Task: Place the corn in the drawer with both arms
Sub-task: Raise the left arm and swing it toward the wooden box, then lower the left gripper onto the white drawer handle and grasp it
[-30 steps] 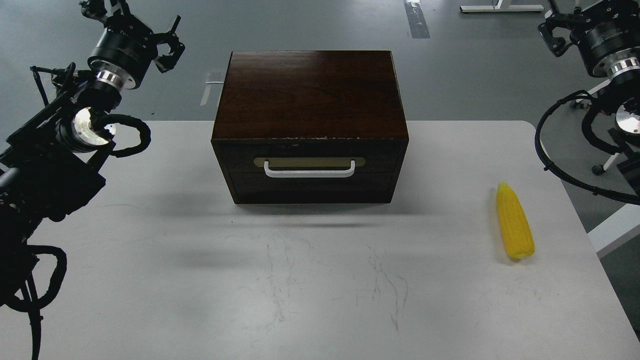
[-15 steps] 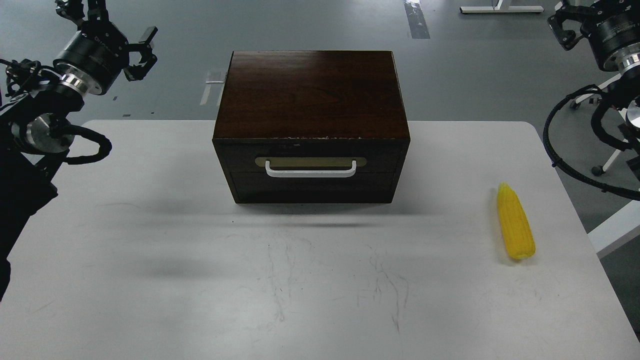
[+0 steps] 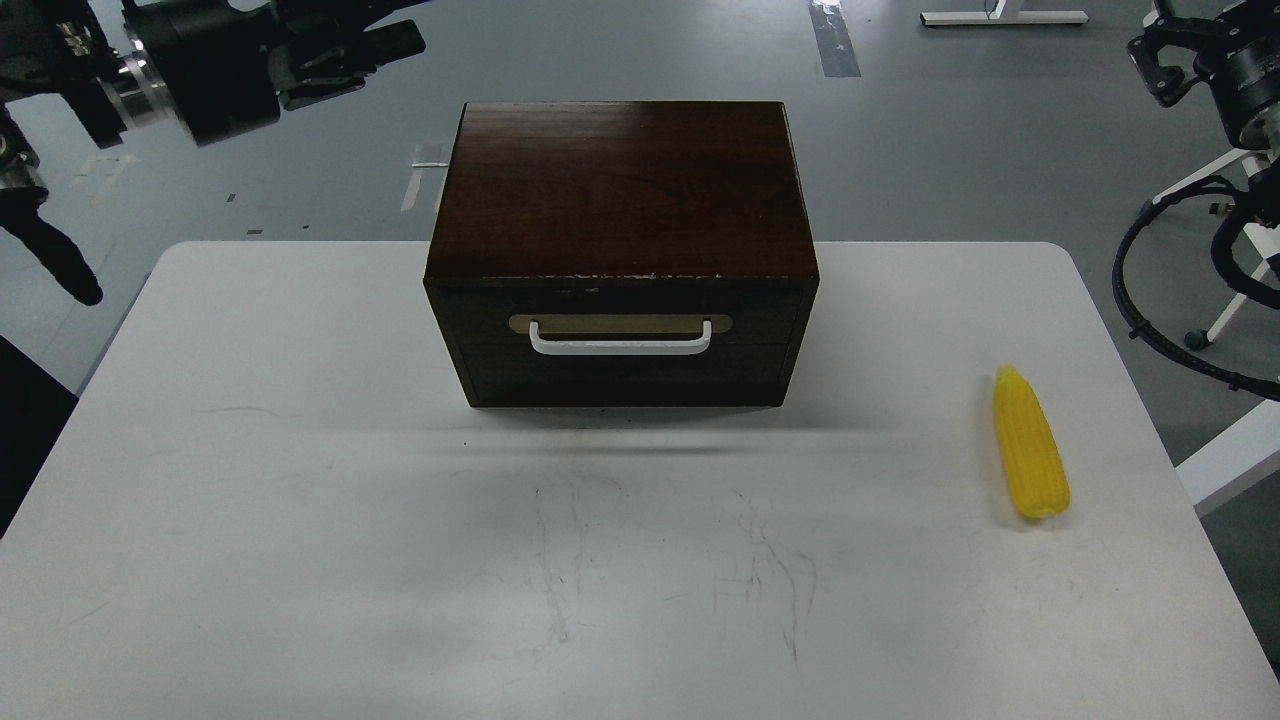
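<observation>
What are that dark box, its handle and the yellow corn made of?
The box looks like dark stained wood: visible grain, a soft sheen, chipped front edge. Its handle seems white-painted metal or plastic; unclear which. The corn looks like moulded plastic: uniform bright yellow.

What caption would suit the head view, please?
Closed drawer in its wooden box on the white table, corn lying right.

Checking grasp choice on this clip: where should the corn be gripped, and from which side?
Probably from above, across the thick middle of the corn. It lies flat on the white table, long axis running near to far, pointed tip toward the far edge, so fingers closing left-right span its narrow width. The right gripper is the nearer one; nothing crowds the cob.
</observation>
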`<move>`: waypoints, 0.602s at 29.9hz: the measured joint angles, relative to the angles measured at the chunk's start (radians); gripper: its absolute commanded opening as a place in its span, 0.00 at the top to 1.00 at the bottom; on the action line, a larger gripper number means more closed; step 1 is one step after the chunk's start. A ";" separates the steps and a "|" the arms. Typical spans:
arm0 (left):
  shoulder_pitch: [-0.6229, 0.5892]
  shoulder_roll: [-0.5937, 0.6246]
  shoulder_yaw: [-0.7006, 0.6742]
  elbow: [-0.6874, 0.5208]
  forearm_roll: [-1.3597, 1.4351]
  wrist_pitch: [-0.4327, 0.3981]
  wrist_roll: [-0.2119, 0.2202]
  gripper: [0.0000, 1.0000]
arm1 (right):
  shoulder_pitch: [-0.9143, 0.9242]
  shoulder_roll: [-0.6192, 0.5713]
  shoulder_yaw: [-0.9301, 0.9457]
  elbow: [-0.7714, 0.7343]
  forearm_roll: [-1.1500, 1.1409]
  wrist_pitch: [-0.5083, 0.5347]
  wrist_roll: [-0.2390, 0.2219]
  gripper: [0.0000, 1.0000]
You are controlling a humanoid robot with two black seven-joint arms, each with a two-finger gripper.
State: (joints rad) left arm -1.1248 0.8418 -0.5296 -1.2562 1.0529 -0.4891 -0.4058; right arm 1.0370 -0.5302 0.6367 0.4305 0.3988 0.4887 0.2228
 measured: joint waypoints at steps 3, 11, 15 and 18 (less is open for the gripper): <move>-0.059 -0.016 0.012 -0.096 0.179 0.000 -0.013 0.14 | 0.000 -0.013 0.001 -0.002 0.000 0.000 0.001 0.00; -0.168 -0.158 0.161 -0.260 0.612 0.000 -0.015 0.14 | -0.008 -0.046 0.005 -0.001 0.001 0.000 -0.001 0.00; -0.205 -0.229 0.291 -0.255 0.777 0.000 -0.014 0.14 | -0.031 -0.048 0.005 0.000 0.005 0.000 -0.015 0.00; -0.215 -0.251 0.358 -0.252 0.831 0.000 -0.014 0.14 | -0.063 -0.042 0.000 0.001 0.005 0.000 -0.021 0.00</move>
State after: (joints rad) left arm -1.3399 0.5907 -0.1717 -1.5084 1.8841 -0.4888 -0.4198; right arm 0.9744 -0.5721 0.6366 0.4314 0.4039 0.4887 0.2020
